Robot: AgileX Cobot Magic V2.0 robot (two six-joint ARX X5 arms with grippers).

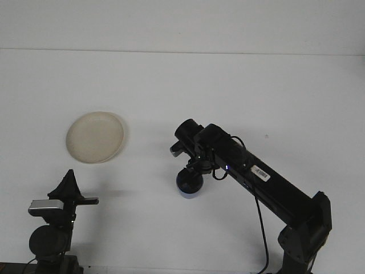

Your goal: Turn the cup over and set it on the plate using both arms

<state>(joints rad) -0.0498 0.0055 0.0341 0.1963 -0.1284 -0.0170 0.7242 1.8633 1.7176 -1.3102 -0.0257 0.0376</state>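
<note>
A small blue cup (189, 188) sits low near the middle of the white table, its upper part dark and a blue band showing along its bottom edge. My right gripper (193, 173) comes down onto it from above and is shut on it; the wrist hides most of the fingers. A cream plate (94, 137) lies empty at the left, well apart from the cup. My left gripper (69, 174) rests at the lower left, pointing up, with its fingers together and nothing in them.
The right arm (268, 185) runs diagonally from the lower right corner to the cup, a cable hanging beside it. The left arm's base (50, 240) stands at the bottom left. The table's far edge (182, 51) runs across the top.
</note>
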